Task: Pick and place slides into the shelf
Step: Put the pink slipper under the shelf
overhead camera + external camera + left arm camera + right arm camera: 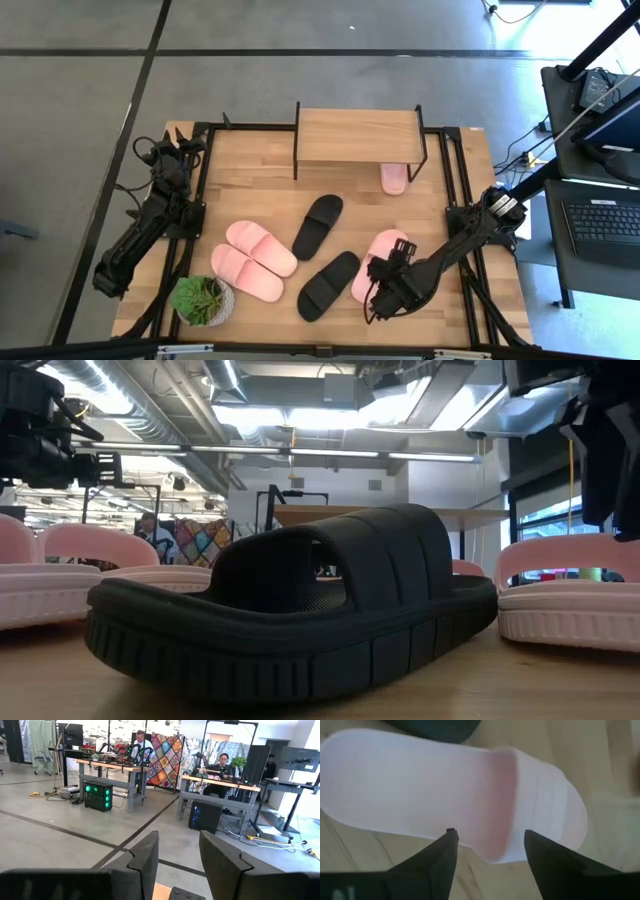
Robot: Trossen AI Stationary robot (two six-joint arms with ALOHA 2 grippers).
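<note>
Foam is what the pink slide (445, 795) under the right arm looks to be made of, so it should be light and a bit squashy, not something that breaks. It will likely bend if pinched hard. The best place to grab looks like the wide strap or one long side edge, since the flat sole is too broad for the fingers.

This slide lies on the table (465, 180) a little right of the middle, toward the front. A black slide (328, 285) lies just beside it, closer to the middle. Another black slide (318, 225) lies in the middle of the table. Two more pink slides (252, 260) lie side by side toward the left front, next to a small green plant (201, 299) by the front left corner. One pink slide (394, 178) already sits under the shelf (358, 135), which stands at the back edge.

The right gripper (490, 845) hangs right over the pink slide, by its strap. Its two fingers are apart, with a gap about as wide as the strap end. They hold nothing, and I cannot tell if they touch the foam yet.

The left gripper (179, 855) waits off the left edge of the table, fingers apart and empty.
</note>
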